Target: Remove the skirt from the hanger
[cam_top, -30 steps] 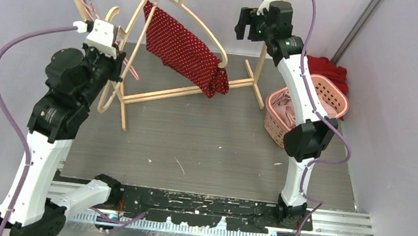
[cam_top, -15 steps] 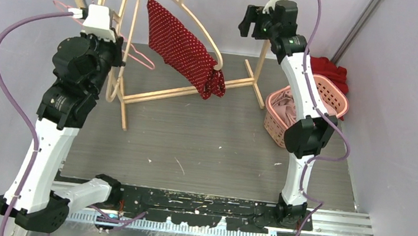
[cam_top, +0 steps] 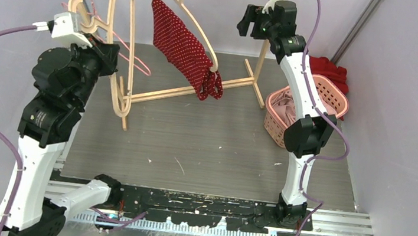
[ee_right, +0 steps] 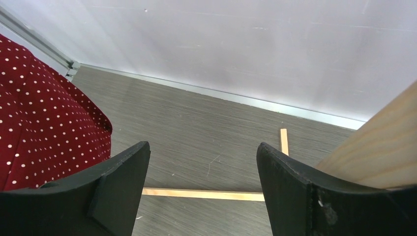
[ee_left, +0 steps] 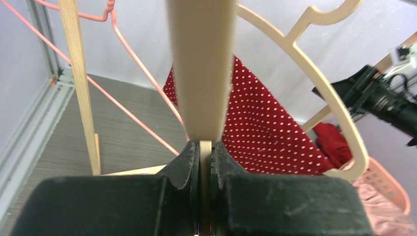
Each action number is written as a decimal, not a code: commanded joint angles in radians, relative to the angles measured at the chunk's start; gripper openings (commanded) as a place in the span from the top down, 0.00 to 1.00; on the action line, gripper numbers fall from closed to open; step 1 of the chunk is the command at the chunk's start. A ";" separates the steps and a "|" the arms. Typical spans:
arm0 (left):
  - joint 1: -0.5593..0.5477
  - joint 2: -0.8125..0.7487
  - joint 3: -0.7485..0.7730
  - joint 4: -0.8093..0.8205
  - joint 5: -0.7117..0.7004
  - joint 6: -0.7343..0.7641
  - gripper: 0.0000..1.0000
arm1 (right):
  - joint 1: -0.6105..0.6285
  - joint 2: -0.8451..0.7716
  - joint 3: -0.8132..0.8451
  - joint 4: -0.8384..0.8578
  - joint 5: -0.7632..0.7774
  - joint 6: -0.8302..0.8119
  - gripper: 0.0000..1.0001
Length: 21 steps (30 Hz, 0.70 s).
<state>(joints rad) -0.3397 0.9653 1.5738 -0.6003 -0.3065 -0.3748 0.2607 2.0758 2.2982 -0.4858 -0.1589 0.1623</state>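
Note:
The red white-dotted skirt [cam_top: 185,44] hangs over a cream hanger [cam_top: 124,49] on the wooden rack and bunches low at the hanger's right end. My left gripper [cam_top: 107,56] is shut on a second, empty cream hanger. In the left wrist view the jaws [ee_left: 205,145] pinch this empty hanger [ee_left: 199,69] edge-on, and the skirt [ee_left: 265,132] lies beyond. My right gripper [cam_top: 244,24] is open and empty, high beside the rack's right post, to the right of the skirt. Its wrist view shows the open gripper [ee_right: 204,162] and the skirt [ee_right: 44,132] at the left.
The wooden rack [cam_top: 186,91] stands at the back of the table. A thin pink wire hanger [cam_top: 133,56] hangs by my left gripper. A pink basket [cam_top: 331,96] holding clothes stands at the right, with a red cloth [cam_top: 328,66] behind it.
My left gripper has rotated, turning the empty hanger. The skirt is still bunched at its hanger's right end and hangs slightly steeper. The right gripper has hardly moved.

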 commanded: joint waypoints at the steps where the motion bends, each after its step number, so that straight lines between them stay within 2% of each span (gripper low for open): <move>1: -0.003 0.005 0.102 0.037 -0.008 -0.140 1.00 | 0.012 -0.026 0.009 0.067 -0.013 0.014 0.16; 9: -0.009 0.122 0.212 0.037 0.014 -0.215 1.00 | 0.017 -0.050 -0.012 0.062 0.000 -0.001 0.16; 17: -0.017 0.234 0.254 0.059 -0.045 -0.066 1.00 | 0.016 -0.057 -0.026 0.067 -0.002 0.000 0.16; 21: -0.018 0.263 0.220 0.095 -0.104 -0.003 1.00 | 0.004 -0.045 -0.013 0.079 -0.022 0.027 0.16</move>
<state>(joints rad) -0.3527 1.2175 1.7817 -0.6144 -0.3386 -0.4675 0.2729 2.0750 2.2597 -0.4725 -0.1574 0.1650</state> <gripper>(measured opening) 0.056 0.840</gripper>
